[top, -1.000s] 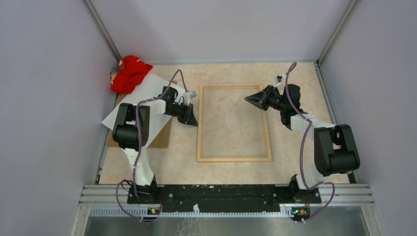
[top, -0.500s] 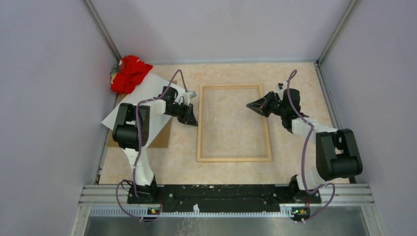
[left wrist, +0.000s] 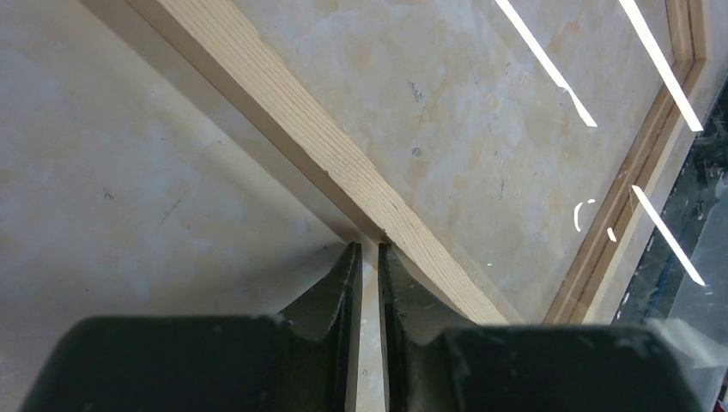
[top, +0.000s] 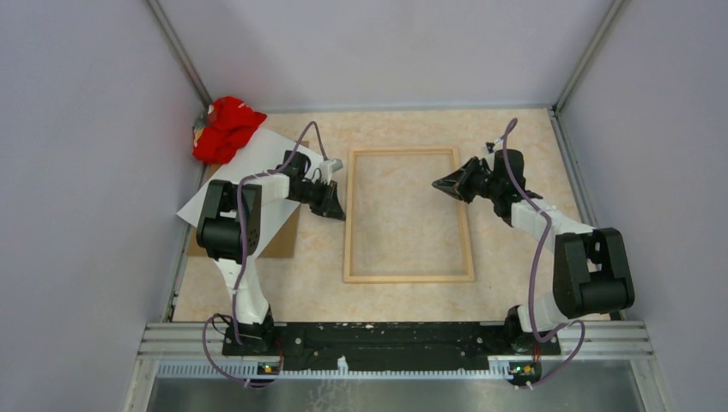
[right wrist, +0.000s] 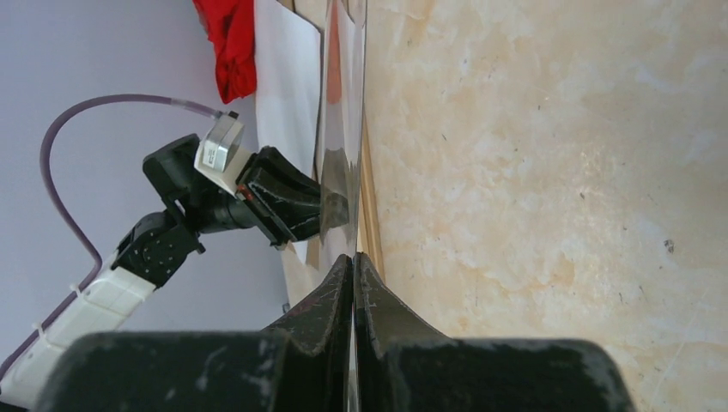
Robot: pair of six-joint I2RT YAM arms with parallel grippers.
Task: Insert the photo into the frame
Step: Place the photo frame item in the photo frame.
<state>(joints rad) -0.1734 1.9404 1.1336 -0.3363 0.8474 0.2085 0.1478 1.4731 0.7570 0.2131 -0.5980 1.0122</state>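
One large thin photo (top: 247, 159), plain whitish side up, is lying far left on a flat brown backing board (top: 279, 239), partly under the left arm (top: 225, 225). It's prob. light, floppy and slick, so pinching an edge off the board looks best. Left gripper (left wrist: 365, 247), nearly closed, is touching the thin light-wood rectangular frame (left wrist: 292, 112) mid-counter (top: 515, 137); can't tell if it's holding anything. Right gripper (right wrist: 353, 257) is clamping a clear glossy sheet (right wrist: 343, 129), seen edge-on, extent unclear.

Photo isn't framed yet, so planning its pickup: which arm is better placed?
Left. The photo lies white side up on the left, partly under the left arm. The right arm reaches over the frame from the other side, jaws seemingly shut on a clear sheet.
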